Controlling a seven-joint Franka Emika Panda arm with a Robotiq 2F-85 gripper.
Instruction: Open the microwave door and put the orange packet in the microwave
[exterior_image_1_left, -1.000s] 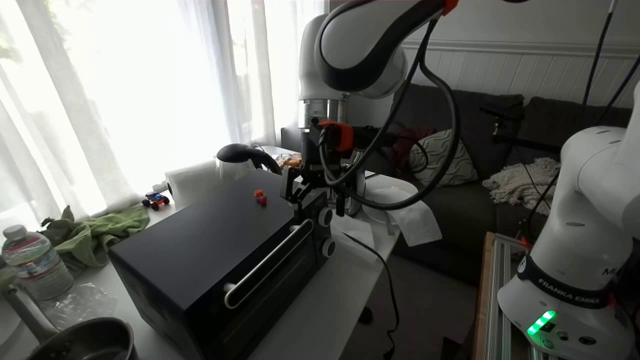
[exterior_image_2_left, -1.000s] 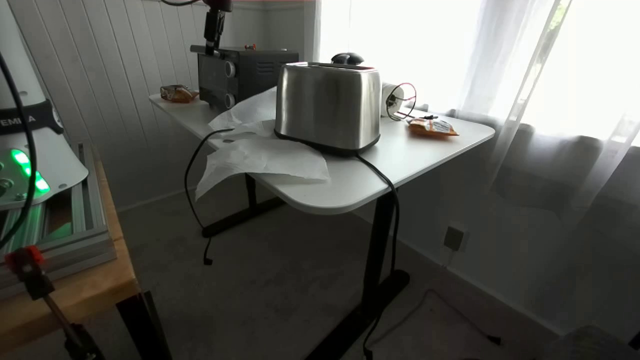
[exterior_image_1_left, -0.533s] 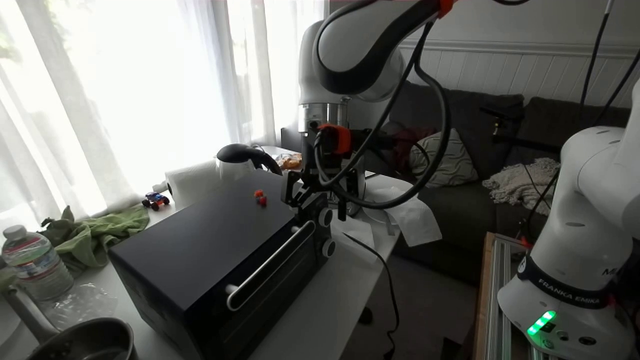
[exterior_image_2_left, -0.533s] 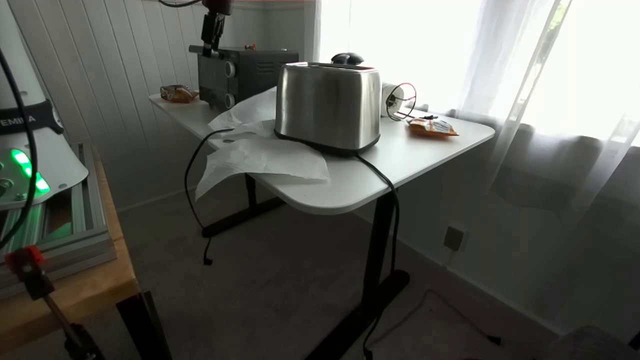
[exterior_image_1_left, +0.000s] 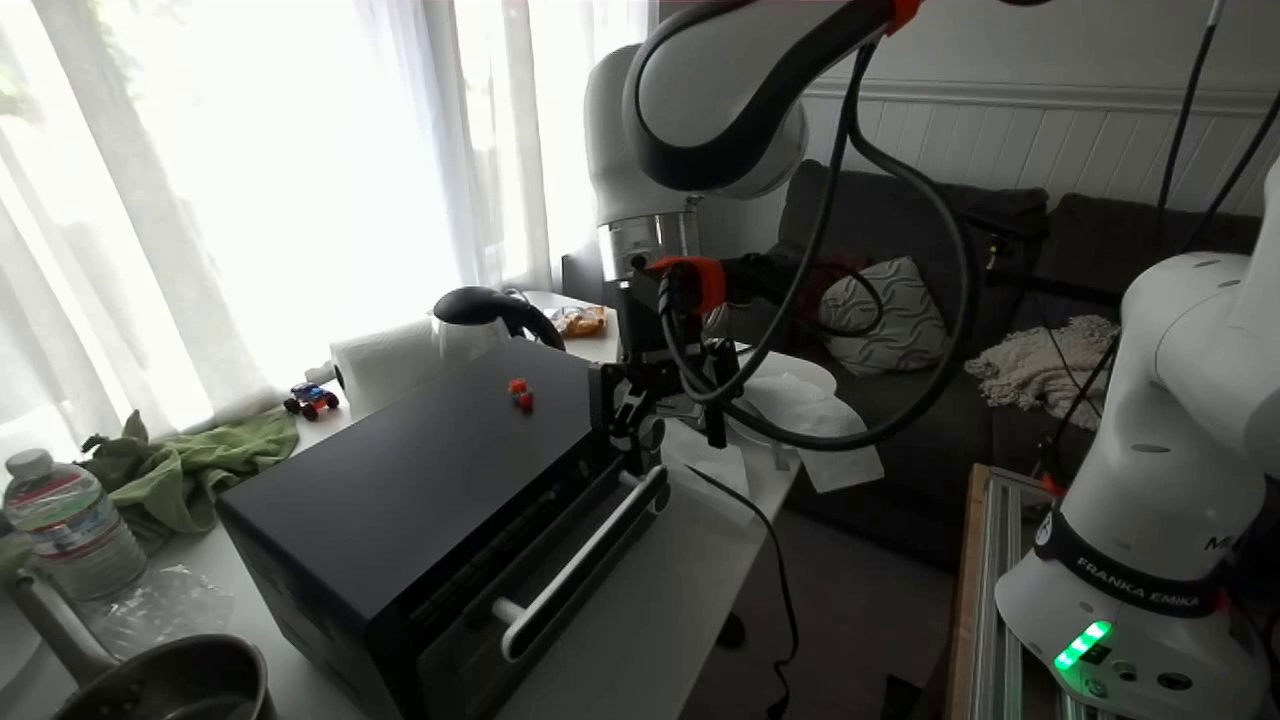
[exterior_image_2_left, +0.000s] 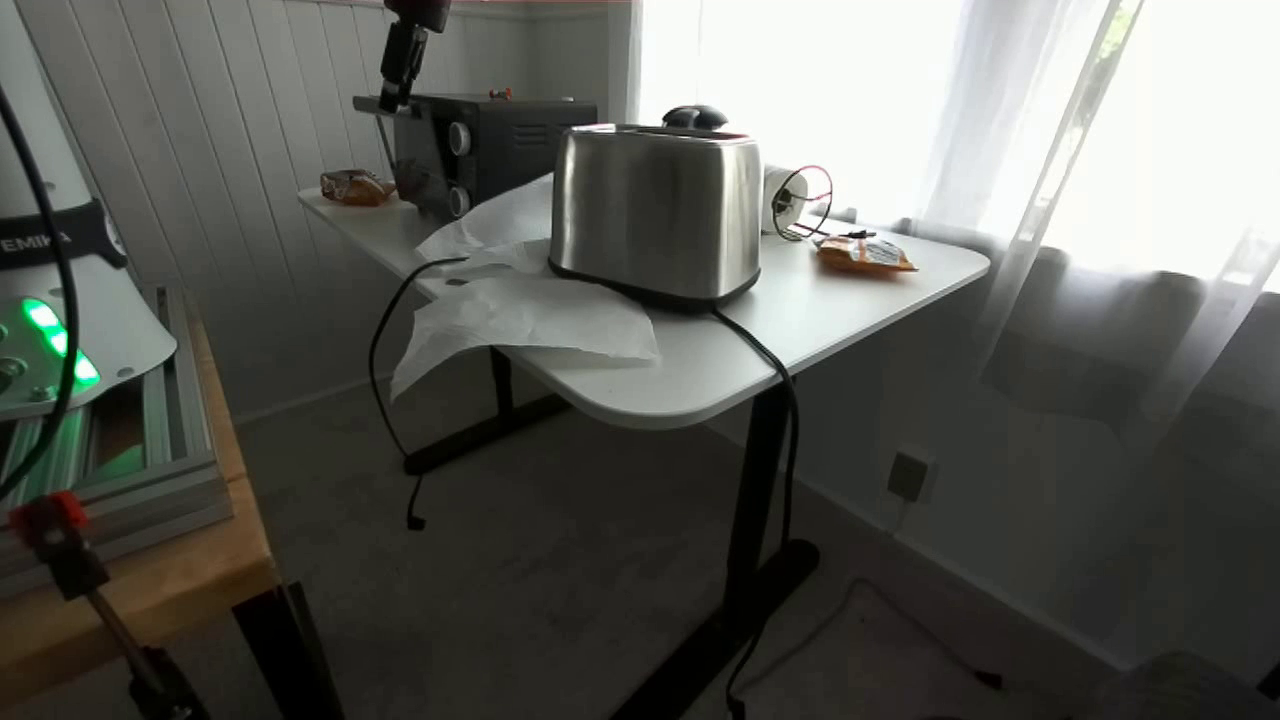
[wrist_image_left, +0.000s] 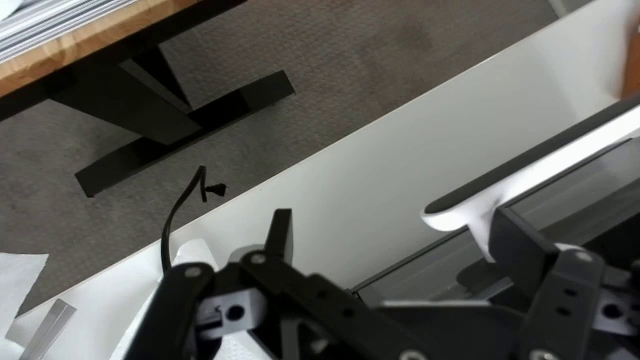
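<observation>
wrist view showed my gripper (wrist_image_left: 392, 227), fingers (wrist_image_left: 280, 234) spread, over the white table (wrist_image_left: 345, 187). i saw the microwave door (exterior_image_1_left: 540, 545) ajar, bright curtains (exterior_image_1_left: 300, 170) and dark sofa (exterior_image_1_left: 935, 450) beyond.

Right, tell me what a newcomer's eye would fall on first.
Probably the big black microwave left of centre in an exterior view, its door partly open, the open gripper at one end of the silver bar handle. In an exterior view, a shiny silver toaster stands mid-picture on the white table.
</observation>
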